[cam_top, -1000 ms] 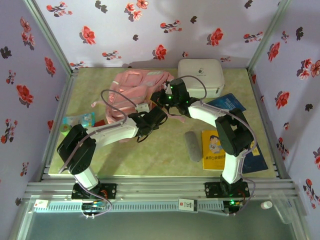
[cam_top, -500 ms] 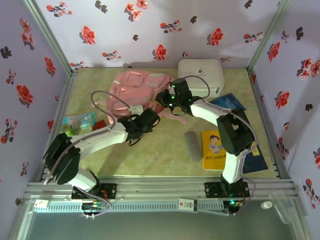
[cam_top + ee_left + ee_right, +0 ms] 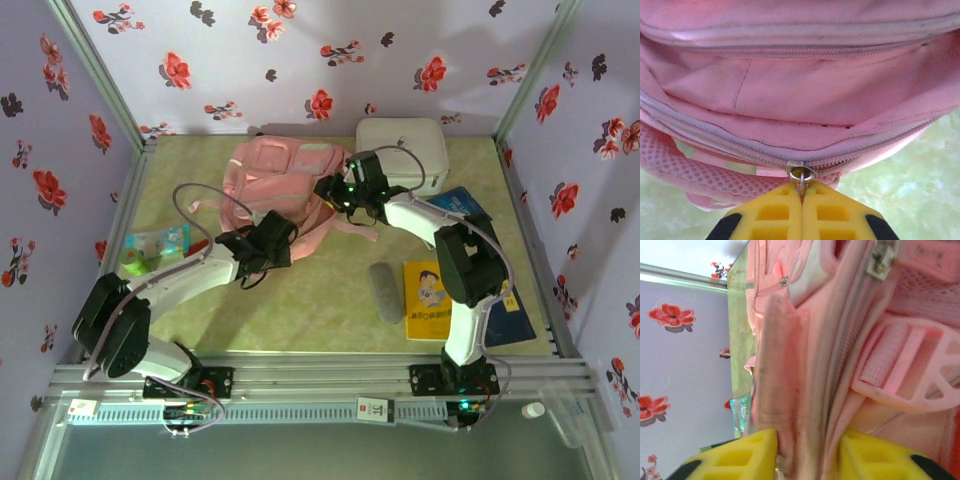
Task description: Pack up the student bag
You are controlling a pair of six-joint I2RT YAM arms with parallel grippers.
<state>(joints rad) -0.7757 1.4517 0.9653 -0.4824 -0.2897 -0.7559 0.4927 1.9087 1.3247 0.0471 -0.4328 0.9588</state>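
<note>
The student bag point(image 3: 280, 175), a large pink backpack, lies at the back middle of the table. My left gripper point(image 3: 272, 232) is at its near edge. In the left wrist view, the left gripper point(image 3: 801, 187) is shut on the metal zipper pull point(image 3: 801, 173) of the bag point(image 3: 800, 90). The zip is parted to the right of the slider. My right gripper point(image 3: 328, 190) is at the bag's right edge. In the right wrist view, the right gripper point(image 3: 807, 440) stands open, with folds of the bag point(image 3: 805, 365) between its yellow fingers.
A white hard case point(image 3: 402, 150) stands at the back right. A blue book point(image 3: 458, 205), a yellow book point(image 3: 425, 298) and a grey pouch point(image 3: 384, 290) lie on the right. A teal packet point(image 3: 155, 245) lies at the left.
My left gripper has moved left along the bag's near edge with the zipper pull in it. The right gripper's jaws have parted from the bag fabric.
</note>
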